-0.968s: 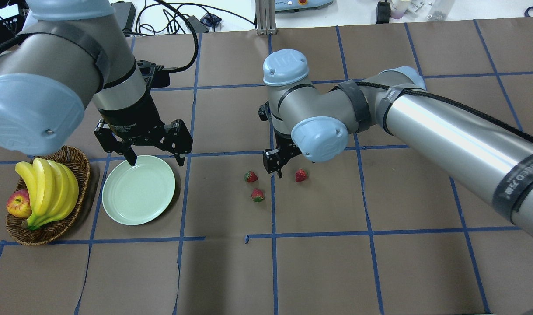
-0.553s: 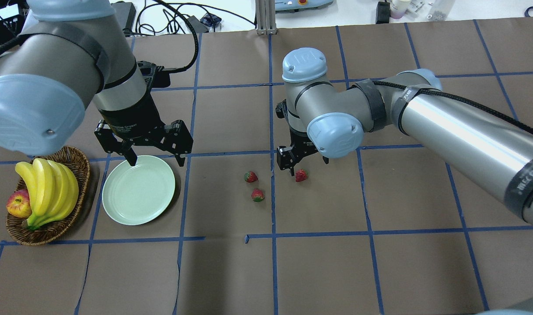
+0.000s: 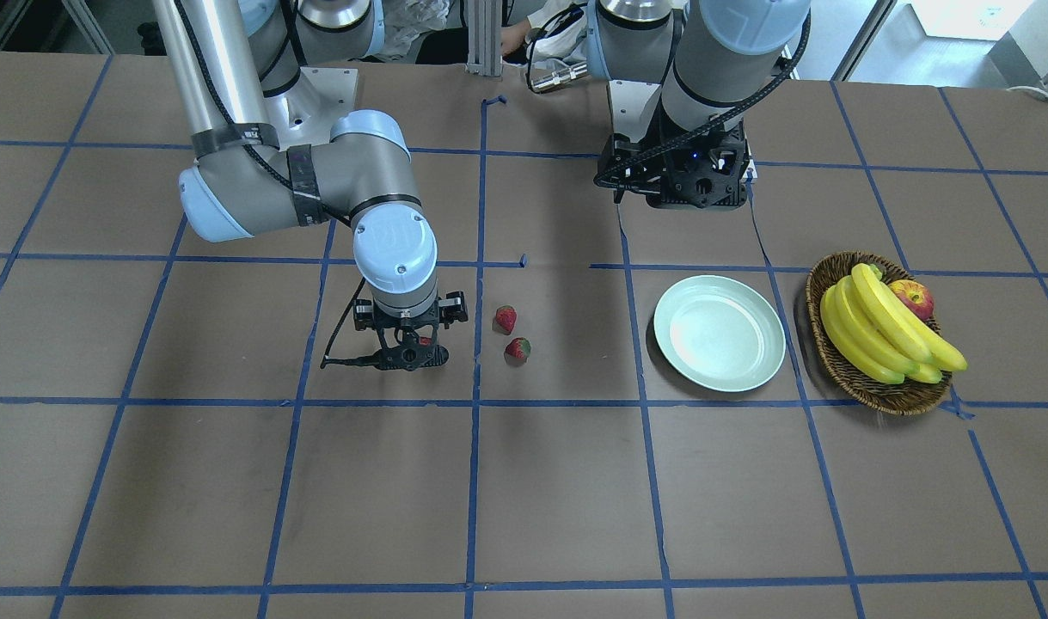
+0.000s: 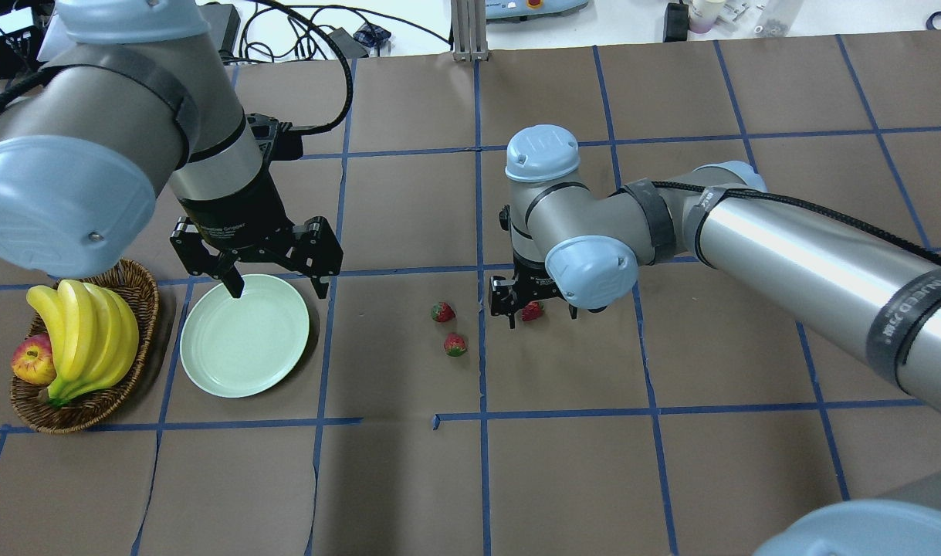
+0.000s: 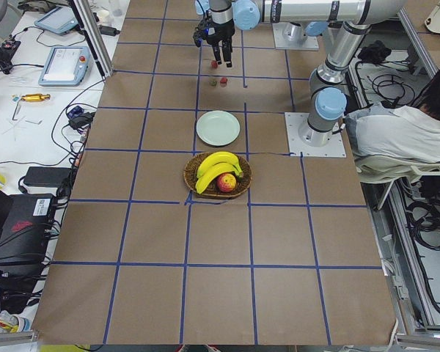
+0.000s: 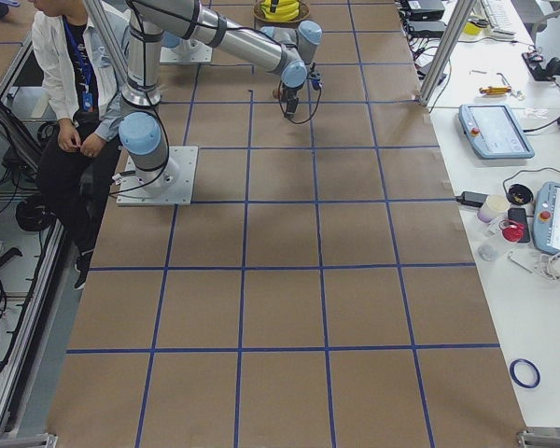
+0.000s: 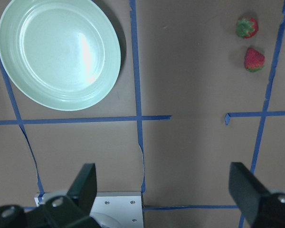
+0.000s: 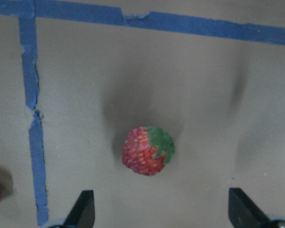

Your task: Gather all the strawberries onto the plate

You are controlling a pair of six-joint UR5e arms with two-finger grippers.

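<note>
Three strawberries lie on the brown table: two left ones point(image 4: 442, 312) point(image 4: 455, 344) and a right one point(image 4: 532, 311). My right gripper point(image 4: 540, 314) is open, low over the table, its fingers on either side of the right strawberry point(image 8: 147, 150) without touching it. The mint-green plate point(image 4: 244, 336) sits at the left, with nothing on it. My left gripper point(image 4: 277, 287) is open and empty, hovering over the plate's far rim. The left wrist view shows the plate point(image 7: 59, 52) and the two left strawberries point(image 7: 247, 27) point(image 7: 254, 59).
A wicker basket point(image 4: 144, 287) with bananas point(image 4: 84, 332) and an apple point(image 4: 32, 360) stands just left of the plate. Blue tape lines grid the table. In the front-facing view the plate point(image 3: 720, 332) lies between the basket point(image 3: 824, 271) and the strawberries.
My right gripper has moved right and come down, so its open fingers now straddle the right strawberry. The left arm has barely moved.
</note>
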